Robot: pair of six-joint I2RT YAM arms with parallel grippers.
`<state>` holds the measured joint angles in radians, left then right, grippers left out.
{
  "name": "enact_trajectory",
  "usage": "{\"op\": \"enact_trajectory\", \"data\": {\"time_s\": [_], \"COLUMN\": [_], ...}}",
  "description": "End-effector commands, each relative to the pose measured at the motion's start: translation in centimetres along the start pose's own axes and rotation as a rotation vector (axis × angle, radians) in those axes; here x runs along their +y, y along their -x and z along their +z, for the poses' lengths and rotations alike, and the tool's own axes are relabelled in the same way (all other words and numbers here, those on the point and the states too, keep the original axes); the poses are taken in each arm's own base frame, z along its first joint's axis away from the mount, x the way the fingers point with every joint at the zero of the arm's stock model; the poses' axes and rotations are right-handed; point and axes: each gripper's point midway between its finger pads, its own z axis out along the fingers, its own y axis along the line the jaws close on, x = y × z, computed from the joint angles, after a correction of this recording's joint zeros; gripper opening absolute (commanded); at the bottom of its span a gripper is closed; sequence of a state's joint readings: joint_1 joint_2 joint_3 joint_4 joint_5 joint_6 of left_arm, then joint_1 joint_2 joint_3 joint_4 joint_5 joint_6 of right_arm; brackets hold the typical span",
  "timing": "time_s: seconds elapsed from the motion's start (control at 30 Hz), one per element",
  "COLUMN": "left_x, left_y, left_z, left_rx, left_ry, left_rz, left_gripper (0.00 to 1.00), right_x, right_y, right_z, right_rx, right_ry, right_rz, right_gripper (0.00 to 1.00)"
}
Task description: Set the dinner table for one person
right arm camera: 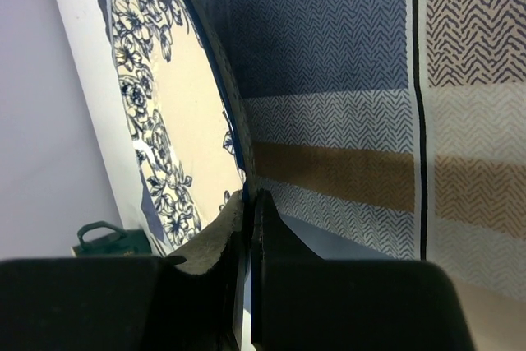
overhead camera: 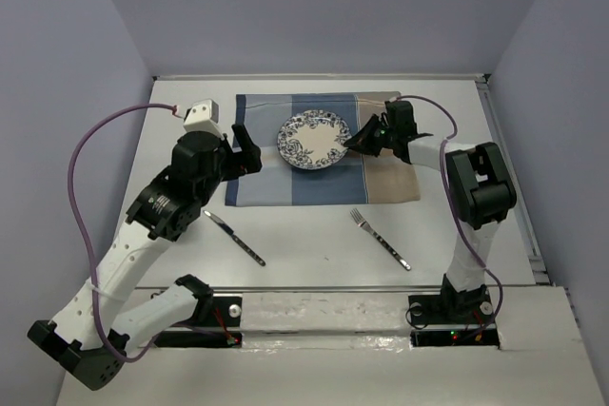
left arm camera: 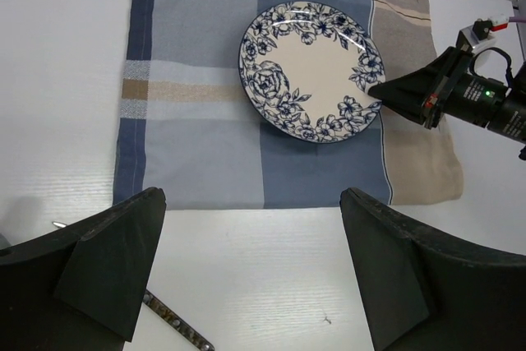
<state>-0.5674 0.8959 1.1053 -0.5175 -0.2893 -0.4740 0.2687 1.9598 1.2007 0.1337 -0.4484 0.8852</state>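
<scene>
A blue-flowered plate (overhead camera: 314,140) (left arm camera: 312,71) (right arm camera: 164,121) is over the middle of the striped placemat (overhead camera: 266,178) (left arm camera: 197,137) (right arm camera: 329,80). My right gripper (overhead camera: 350,145) (left arm camera: 374,90) (right arm camera: 251,199) is shut on the plate's right rim, which sits between the two jaws. The held side casts a shadow on the cloth. My left gripper (overhead camera: 245,149) (left arm camera: 251,203) hangs open and holds nothing, above the bare dinner table (overhead camera: 314,244) (left arm camera: 263,285) at the placemat's near left edge. A knife (overhead camera: 233,237) (left arm camera: 177,326) lies on the table near the left arm, and a fork (overhead camera: 379,238) lies near the right arm.
A metal rail (overhead camera: 333,290) runs along the table's near edge, by the arm bases. Grey walls close in the back and both sides. The left arm's purple cable (overhead camera: 86,168) loops out to the left.
</scene>
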Motion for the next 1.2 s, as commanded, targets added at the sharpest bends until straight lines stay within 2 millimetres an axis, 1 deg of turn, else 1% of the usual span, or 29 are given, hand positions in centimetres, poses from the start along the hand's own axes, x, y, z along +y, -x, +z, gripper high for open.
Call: {"op": "enact_trajectory", "data": {"time_s": [0.0, 0.1, 0.13, 0.17, 0.2, 0.27, 0.3, 0.33, 0.4, 0.43, 0.47, 0.53, 0.57, 0.6, 0.63, 0.67, 0.7, 0.73, 0.77, 0.8, 0.83, 0.87, 0.93, 0.97, 1.03, 1.07, 1.1, 1.13, 1.17], "left_x": [-0.3, -0.5, -0.6, -0.7, -0.7, -0.9, -1.0, -1.2, -1.6, -2.0, -2.3, -2.8, -3.0, -3.2, -3.3, -3.3, -3.3, -3.3, -3.4, -3.4, -3.6, -3.5, -3.8, -4.1, -4.5, -4.8, -5.2, -5.2, -5.3], "left_y": [0.7, 0.7, 0.8, 0.9, 0.9, 1.2, 1.6, 1.9, 2.6, 3.2, 3.6, 4.4, 4.5, 4.7, 4.5, 4.3, 4.2, 3.8, 3.5, 3.5, 3.2, 2.9, 2.9, 2.6, 2.8, 2.5, 2.6, 2.7, 2.8], "left_z": [0.2, 0.5, 0.6, 0.6, 0.6, 0.8, 0.8, 1.0, 1.1, 1.2, 1.2, 1.4, 1.5, 1.6, 1.7, 1.8, 1.8, 2.1, 2.3, 2.4, 2.5, 2.9, 3.1, 3.4, 3.7, 3.9, 4.0, 4.1, 4.1], "left_rx": [-0.029, -0.027, -0.029, -0.033, -0.033, -0.039, -0.049, -0.052, -0.069, -0.076, -0.083, -0.096, -0.100, -0.105, -0.102, -0.101, -0.100, -0.094, -0.089, -0.090, -0.081, -0.072, -0.076, -0.065, -0.075, -0.065, -0.065, -0.064, -0.066], "left_ry": [-0.017, -0.025, -0.028, -0.032, -0.032, -0.034, -0.036, -0.039, -0.048, -0.053, -0.060, -0.075, -0.080, -0.087, -0.094, -0.097, -0.101, -0.107, -0.113, -0.118, -0.129, -0.128, -0.145, -0.158, -0.179, -0.193, -0.207, -0.208, -0.212], "left_rz": [0.008, 0.006, 0.005, 0.005, 0.005, 0.012, 0.011, 0.022, 0.027, 0.032, 0.042, 0.049, 0.052, 0.058, 0.060, 0.063, 0.065, 0.065, 0.069, 0.068, 0.074, 0.076, 0.073, 0.072, 0.062, 0.063, 0.064, 0.063, 0.064], "left_gripper": [0.99, 0.99, 0.99, 0.99, 0.99, 0.99, 0.99, 0.99, 0.99, 0.99, 0.99, 0.99, 0.99, 0.99, 0.99, 0.99, 0.99, 0.99, 0.99, 0.99, 0.99, 0.99, 0.99, 0.99, 0.99, 0.99, 0.99, 0.99, 0.99], "right_x": [4.8, 2.8, 1.8, 1.4, 0.9, 0.8, 1.0, 1.8, 3.1, 3.7, 4.7, 4.9, 3.0, 2.1, 2.2, -1.7, -0.5, -3.1, -4.4, -7.5, -8.1, -8.3, -9.0, -9.2, -8.8, -9.1, -10.2, -10.9, -10.9], "right_y": [2.2, 1.3, 0.8, 0.6, 0.4, 0.6, 0.8, 1.4, 1.7, 2.1, 2.3, 1.7, -0.6, -1.7, -2.6, -6.5, -6.1, -9.1, -10.5, -13.0, -14.0, -14.6, -15.8, -16.3, -17.2, -16.7, -17.2, -16.8, -16.7], "right_z": [0.1, 0.8, 0.9, 0.9, 0.9, 0.2, -0.1, -0.5, -1.9, -2.5, -4.1, -5.8, -6.5, -7.5, -9.2, -10.2, -10.9, -12.9, -14.0, -15.6, -16.5, -18.1, -19.4, -19.9, -19.8, -19.8, -19.9, -19.9, -19.8], "right_rx": [-0.043, -0.011, 0.008, 0.016, 0.019, 0.007, 0.002, -0.011, -0.006, -0.017, -0.027, -0.023, 0.034, 0.054, 0.047, 0.140, 0.106, 0.146, 0.164, 0.222, 0.231, 0.223, 0.238, 0.239, 0.275, 0.265, 0.291, 0.277, 0.280], "right_ry": [0.162, 0.107, 0.073, 0.056, 0.035, 0.006, 0.002, 0.010, 0.000, -0.003, -0.001, -0.016, -0.060, -0.083, -0.096, -0.181, -0.163, -0.238, -0.277, -0.358, -0.384, -0.399, -0.420, -0.421, -0.420, -0.459, -0.521, -0.569, -0.579], "right_rz": [-0.074, -0.057, -0.055, -0.057, -0.058, -0.086, -0.101, -0.143, -0.183, -0.210, -0.261, -0.300, -0.311, -0.313, -0.336, -0.325, -0.362, -0.364, -0.364, -0.325, -0.321, -0.307, -0.302, -0.284, -0.277, -0.272, -0.270, -0.289, -0.286], "right_gripper": [0.00, 0.00, 0.19, 0.30, 0.39, 0.55, 0.63, 0.73, 0.80, 0.80, 0.80, 0.80, 0.79, 0.77, 0.75, 0.74, 0.74, 0.73, 0.73, 0.73, 0.73, 0.73, 0.73, 0.73, 0.73, 0.73, 0.74, 0.74, 0.74]}}
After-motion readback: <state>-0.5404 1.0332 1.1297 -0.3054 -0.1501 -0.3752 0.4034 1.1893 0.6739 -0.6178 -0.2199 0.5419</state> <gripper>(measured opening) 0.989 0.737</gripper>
